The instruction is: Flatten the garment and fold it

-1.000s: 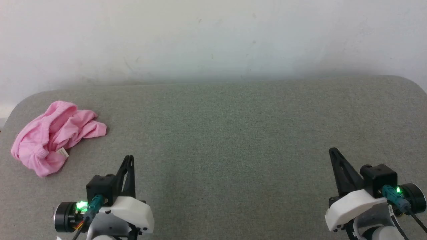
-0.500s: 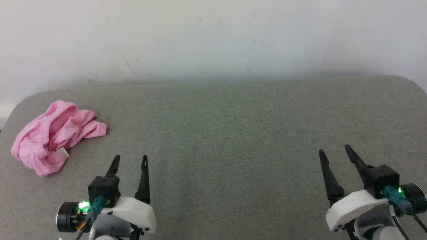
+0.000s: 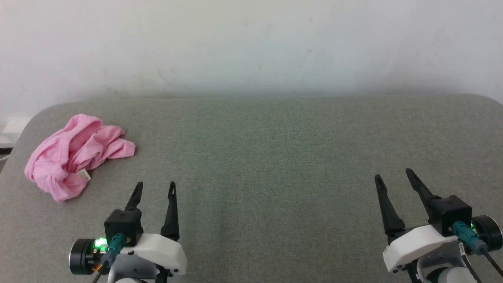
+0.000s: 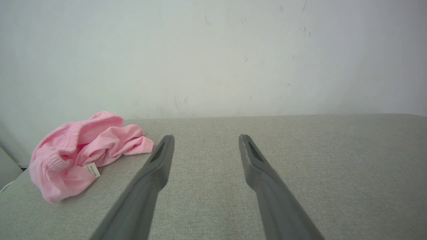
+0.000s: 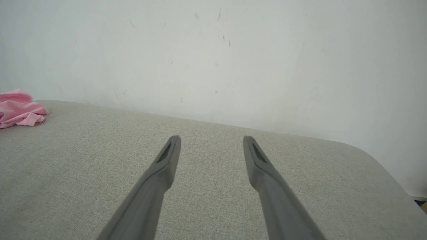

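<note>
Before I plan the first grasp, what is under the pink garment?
The garment lies crumpled on the grey padded surface, its white label showing. Anything beneath its folds is hidden.

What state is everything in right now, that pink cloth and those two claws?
garment: crumpled in a heap on the table, untouched, not yet flattened.
label tag: exposed on the heap's near side.
left gripper: open, empty, beside the garment but apart.
right gripper: open, empty, far from the garment.

Grey cloth-covered table (image 3: 275,177) — one crumpled pink garment (image 3: 74,155) lies at its far-left corner.
</note>
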You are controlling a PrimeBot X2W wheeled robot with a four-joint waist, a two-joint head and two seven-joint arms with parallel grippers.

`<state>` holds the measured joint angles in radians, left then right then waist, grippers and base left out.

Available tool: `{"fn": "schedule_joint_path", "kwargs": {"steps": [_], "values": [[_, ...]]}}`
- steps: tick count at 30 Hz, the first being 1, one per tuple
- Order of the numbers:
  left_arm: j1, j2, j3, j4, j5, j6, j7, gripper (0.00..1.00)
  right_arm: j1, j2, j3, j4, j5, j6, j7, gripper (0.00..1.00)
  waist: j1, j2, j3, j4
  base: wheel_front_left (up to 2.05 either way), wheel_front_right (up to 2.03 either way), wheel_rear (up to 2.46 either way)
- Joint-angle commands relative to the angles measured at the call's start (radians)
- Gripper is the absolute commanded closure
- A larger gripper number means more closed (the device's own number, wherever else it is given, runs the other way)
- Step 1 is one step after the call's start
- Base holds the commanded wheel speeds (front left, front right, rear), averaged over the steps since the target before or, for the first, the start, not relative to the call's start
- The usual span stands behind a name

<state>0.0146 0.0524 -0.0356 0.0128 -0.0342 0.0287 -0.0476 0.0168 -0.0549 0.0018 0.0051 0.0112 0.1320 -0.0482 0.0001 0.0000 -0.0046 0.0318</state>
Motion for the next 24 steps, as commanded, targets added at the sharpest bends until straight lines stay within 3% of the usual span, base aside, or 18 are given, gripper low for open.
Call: {"fn": "schedule_joint_path", "kwargs": {"steps": [1,24], "values": [[0.011,-0.001,-0.004,0.003,-0.004,0.009,-0.011,0.0,0.006,0.001,0.0,-0.008,0.009,0.0,-0.011,0.0,-0.0001,0.0,-0.002,0.009,0.0,0.0,0.0],[0.033,-0.001,-0.021,0.004,-0.02,0.032,-0.059,0.0,0.02,0.002,0.032,-0.013,0.026,-0.001,-0.059,0.0,-0.0001,0.0,-0.015,0.145,0.0,0.0,0.0]]}}
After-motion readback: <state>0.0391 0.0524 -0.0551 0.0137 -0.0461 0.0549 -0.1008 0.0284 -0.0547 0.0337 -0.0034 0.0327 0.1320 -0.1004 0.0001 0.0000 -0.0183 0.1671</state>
